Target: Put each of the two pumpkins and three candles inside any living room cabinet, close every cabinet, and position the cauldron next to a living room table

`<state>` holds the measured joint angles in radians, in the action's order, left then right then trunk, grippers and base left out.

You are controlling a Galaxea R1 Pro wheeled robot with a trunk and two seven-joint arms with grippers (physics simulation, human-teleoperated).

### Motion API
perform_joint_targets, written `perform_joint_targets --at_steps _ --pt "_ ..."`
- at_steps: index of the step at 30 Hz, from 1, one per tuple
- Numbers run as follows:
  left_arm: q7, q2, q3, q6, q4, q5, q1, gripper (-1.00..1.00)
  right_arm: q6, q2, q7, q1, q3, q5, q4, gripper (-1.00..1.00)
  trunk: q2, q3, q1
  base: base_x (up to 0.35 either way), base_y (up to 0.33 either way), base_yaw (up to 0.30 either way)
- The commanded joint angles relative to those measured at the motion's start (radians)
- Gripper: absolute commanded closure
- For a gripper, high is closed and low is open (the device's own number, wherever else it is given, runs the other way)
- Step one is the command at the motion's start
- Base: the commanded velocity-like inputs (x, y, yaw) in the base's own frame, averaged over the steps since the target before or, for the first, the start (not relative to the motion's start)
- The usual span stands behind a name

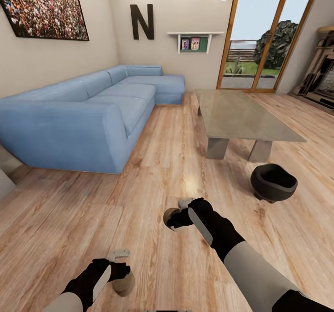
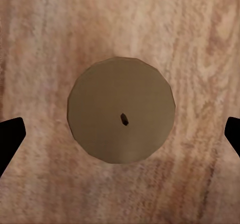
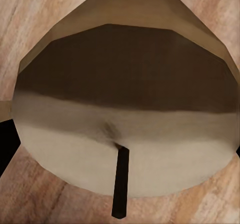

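Observation:
A tan candle (image 2: 121,110) stands on the wood floor, seen from straight above with its tiny wick up. My left gripper (image 1: 120,266) hovers over it, open, its dark fingertips (image 2: 10,136) wide of both sides. A second candle (image 3: 125,129) sits tilted between the fingers of my right gripper (image 1: 178,213), which is shut on it just above the floor. The black cauldron (image 1: 273,182) rests on the floor by the near right leg of the glass-topped table (image 1: 241,117). The pumpkins and the cabinet are out of view.
A long blue corner sofa (image 1: 93,117) runs along the left wall. Glass doors (image 1: 260,38) stand at the far end, and a dark fireplace at the right edge. Open wood floor lies between sofa and table.

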<state>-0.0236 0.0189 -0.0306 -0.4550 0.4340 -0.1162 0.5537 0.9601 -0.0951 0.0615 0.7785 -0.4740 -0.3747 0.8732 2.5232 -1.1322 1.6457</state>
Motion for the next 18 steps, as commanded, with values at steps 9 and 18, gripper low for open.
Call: perform_joint_targets --at_steps 9,18 --pt "-0.004 0.000 -0.003 -0.004 0.002 -0.010 0.000 -1.00 0.003 0.000 0.009 0.001 -0.002 -0.010 0.001 1.00 0.001 -0.012 0.001 0.000 0.000 0.000" --pt "-0.004 0.000 -0.003 -0.004 0.002 -0.010 0.000 -1.00 0.003 0.000 0.009 0.001 -0.002 -0.010 0.001 1.00 0.003 -0.047 0.005 0.000 0.000 0.000"
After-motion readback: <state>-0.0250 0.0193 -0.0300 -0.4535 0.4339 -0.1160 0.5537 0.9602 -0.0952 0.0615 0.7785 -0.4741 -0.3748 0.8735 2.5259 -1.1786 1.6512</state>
